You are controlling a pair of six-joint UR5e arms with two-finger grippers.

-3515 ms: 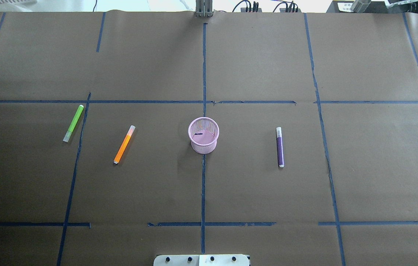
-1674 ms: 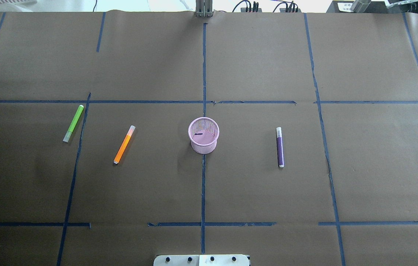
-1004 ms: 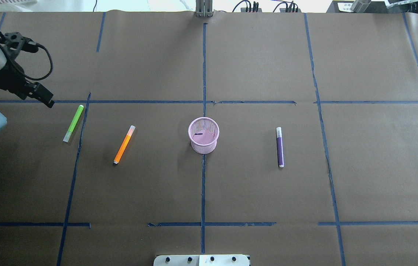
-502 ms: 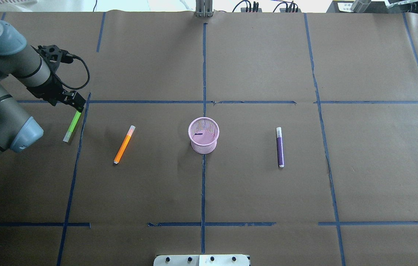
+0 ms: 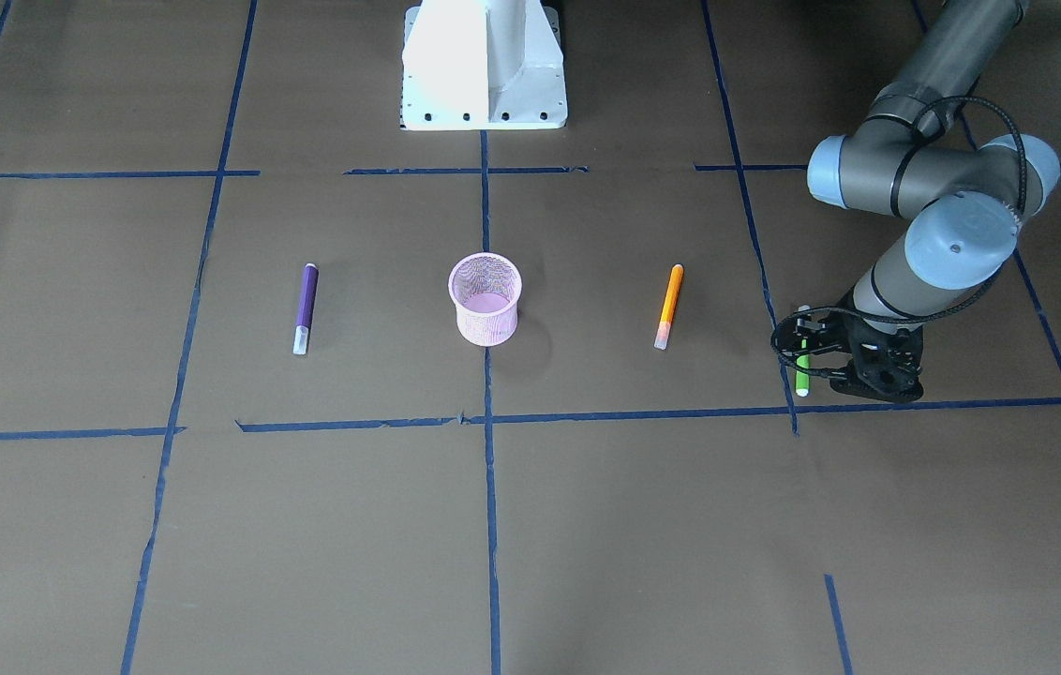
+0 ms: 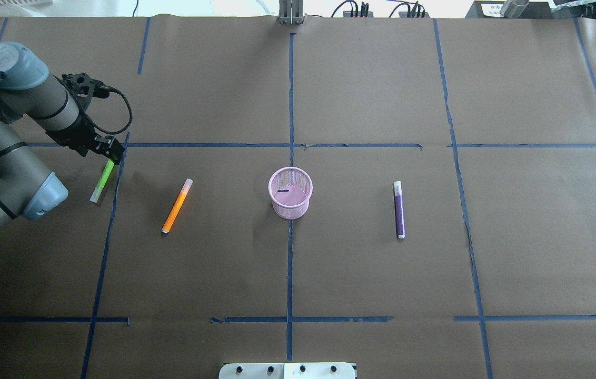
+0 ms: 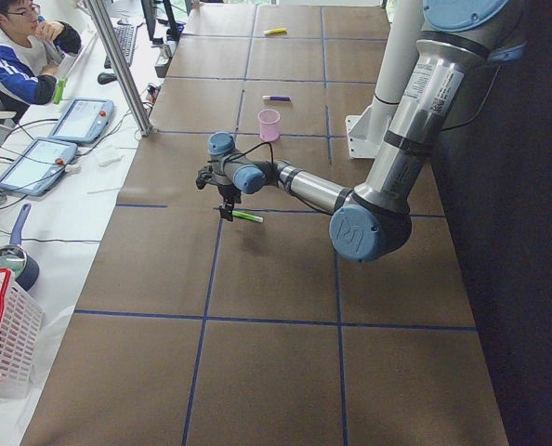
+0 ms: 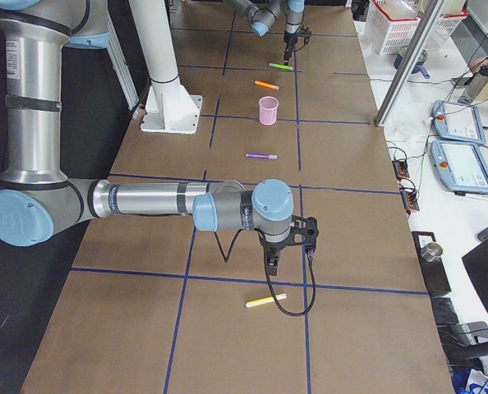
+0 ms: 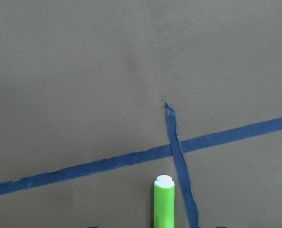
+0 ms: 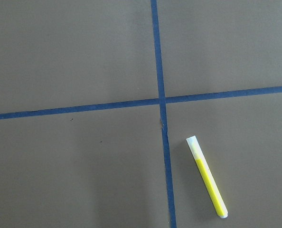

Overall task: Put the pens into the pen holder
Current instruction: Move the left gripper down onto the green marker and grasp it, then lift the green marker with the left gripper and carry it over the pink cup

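The pink mesh pen holder (image 6: 290, 193) stands upright at the table's middle, with no pen in it. The green pen (image 6: 102, 179) lies at the left, the orange pen (image 6: 177, 206) between it and the holder, and the purple pen (image 6: 399, 210) to the holder's right. My left gripper (image 6: 113, 154) hangs over the green pen's far end, fingers pointing down. In the left wrist view the green pen (image 9: 164, 202) lies between two finger tips at the bottom edge, so the gripper is open. My right gripper (image 8: 270, 264) shows only in the exterior right view; I cannot tell its state.
A yellow pen (image 10: 206, 183) lies on the table near my right gripper, far from the holder. Blue tape lines cross the brown paper. The robot's white base (image 5: 484, 66) stands at the table's near edge. A person and tablets (image 7: 34, 163) are beyond the far side.
My left arm came in from the left and moved right to the green pen's far end. The pens and the holder have not moved.
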